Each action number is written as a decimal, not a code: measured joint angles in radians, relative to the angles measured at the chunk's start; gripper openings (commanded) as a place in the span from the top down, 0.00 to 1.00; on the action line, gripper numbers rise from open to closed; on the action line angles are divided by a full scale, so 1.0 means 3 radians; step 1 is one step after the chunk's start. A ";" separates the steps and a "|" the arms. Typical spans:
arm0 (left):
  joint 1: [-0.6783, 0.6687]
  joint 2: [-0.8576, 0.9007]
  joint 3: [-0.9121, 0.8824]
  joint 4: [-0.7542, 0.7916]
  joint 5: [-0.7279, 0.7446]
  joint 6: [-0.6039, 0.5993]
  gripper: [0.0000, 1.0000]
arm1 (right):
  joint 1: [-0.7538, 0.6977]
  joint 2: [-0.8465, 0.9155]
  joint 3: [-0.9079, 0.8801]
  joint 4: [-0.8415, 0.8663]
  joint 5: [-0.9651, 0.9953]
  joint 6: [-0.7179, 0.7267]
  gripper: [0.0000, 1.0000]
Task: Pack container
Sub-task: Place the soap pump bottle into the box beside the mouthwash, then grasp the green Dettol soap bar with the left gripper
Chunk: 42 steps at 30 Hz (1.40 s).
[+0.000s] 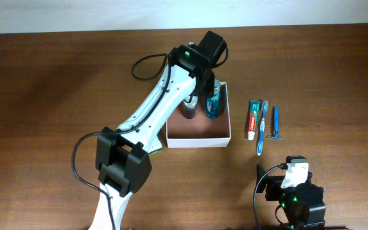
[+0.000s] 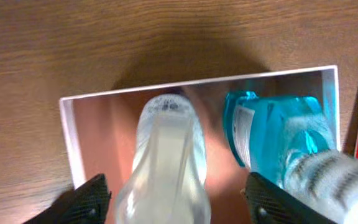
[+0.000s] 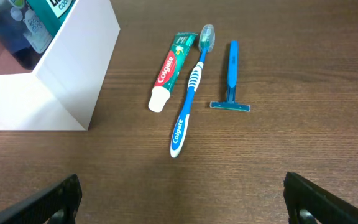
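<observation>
Left end effector (image 2: 179, 193): over the container, jaws spread wide. A clear bottle (image 2: 169, 155) stands between the fingers, with a gap showing on either side. I read it as let go, not gripped.

Right end effector (image 3: 191, 205): jaws wide apart, nothing in them. It sits low by the near edge of the bench (image 1: 56, 83), toward the near right corner, well apart from the work.

Container (image 1: 197, 142): around the middle of the bench, a little toward the far edge. Inside, along its far wall, are the clear bottle and, beside it on the right, a blue bottle (image 2: 272, 137). From the left wrist view I cannot tell whether the two touch. The near half of the floor is bare.

Outside, between the container and the right edge of the bench: a toothpaste tube (image 3: 171, 71), a toothbrush (image 3: 188, 106) just beside it, and a blue razor (image 3: 232, 81) a little apart.

My read: two items packed and four to go, counting a green-and-white box left of the container, so a third done. The other three lie closer to the right arm.
</observation>
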 measured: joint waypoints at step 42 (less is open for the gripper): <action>0.0989 -0.1008 -0.3306 0.1227 0.0593 -0.0310 0.16 | 0.0000 0.0000 0.0000 0.0001 -0.0001 -0.0001 0.01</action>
